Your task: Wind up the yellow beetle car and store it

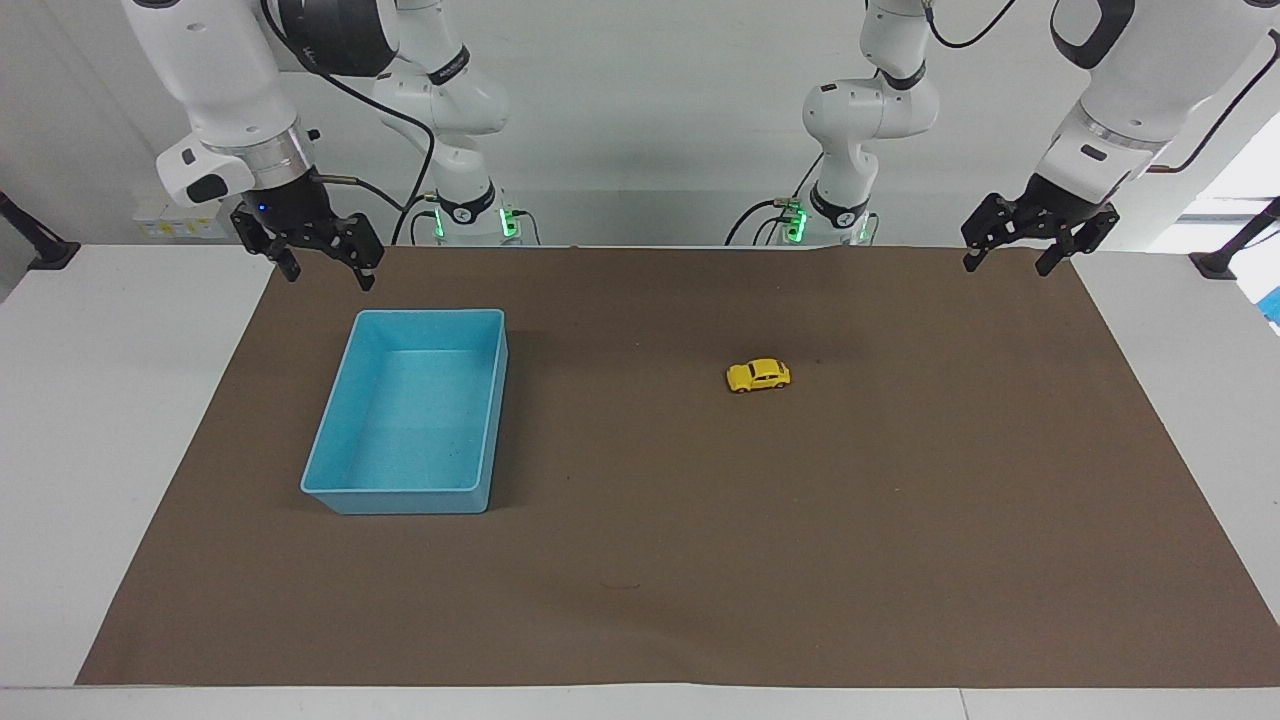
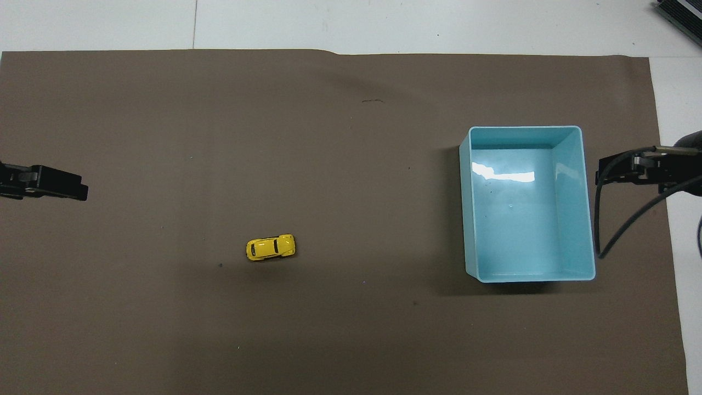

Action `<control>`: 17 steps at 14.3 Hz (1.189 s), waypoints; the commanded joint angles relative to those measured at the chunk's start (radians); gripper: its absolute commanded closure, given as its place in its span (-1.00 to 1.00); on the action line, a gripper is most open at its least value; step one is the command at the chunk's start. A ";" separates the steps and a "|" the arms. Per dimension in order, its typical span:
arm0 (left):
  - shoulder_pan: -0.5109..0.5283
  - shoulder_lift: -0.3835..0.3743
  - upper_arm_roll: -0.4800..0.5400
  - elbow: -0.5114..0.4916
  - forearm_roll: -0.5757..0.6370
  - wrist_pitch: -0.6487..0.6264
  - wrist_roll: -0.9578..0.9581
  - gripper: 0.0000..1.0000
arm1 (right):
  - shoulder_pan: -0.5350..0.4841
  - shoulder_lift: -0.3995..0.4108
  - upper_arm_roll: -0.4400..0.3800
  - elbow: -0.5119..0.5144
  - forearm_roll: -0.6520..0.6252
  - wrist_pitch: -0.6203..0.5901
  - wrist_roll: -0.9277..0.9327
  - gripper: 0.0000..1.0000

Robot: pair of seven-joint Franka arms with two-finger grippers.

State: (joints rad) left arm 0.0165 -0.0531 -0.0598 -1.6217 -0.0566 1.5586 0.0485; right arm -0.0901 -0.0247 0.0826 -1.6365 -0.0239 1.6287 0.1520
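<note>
Clearly tiny bright-yellow rounded toy beetle car (image 1: pixel 758 376) sits alone on brown mat, toward left arm's end, well apart from light-blue plastic bin (image 1: pixel 410 411). Likely light, rigid, glossy, prone to rolling; pinch across flanks. Left end effector (image 1: pixel 1017 248), right end effector (image 1: pixel 326 263) both spread, empty, raised.

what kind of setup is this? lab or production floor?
Likely a robotics lab bench: two table-mounted arms at a white table, a brown mat as workspace, and just a yellow beetle car and blue bin.
</note>
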 commanded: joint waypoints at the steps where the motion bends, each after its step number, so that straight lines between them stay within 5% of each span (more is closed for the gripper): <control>1: -0.020 -0.019 0.012 -0.027 0.007 0.015 -0.006 -1.00 | -0.013 -0.004 0.005 -0.006 0.007 0.002 -0.017 -1.00; 10: -0.035 -0.007 0.012 -0.027 0.007 0.024 -0.116 -1.00 | -0.013 -0.006 0.006 -0.006 0.007 0.002 -0.017 -1.00; 17: -0.137 -0.005 0.012 -0.082 -0.023 0.058 -0.790 -1.00 | -0.013 -0.006 0.005 -0.006 0.007 0.002 -0.017 -1.00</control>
State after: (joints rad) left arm -0.0735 -0.0478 -0.0627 -1.6667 -0.0722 1.5871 -0.5959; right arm -0.0901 -0.0247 0.0826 -1.6365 -0.0239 1.6287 0.1520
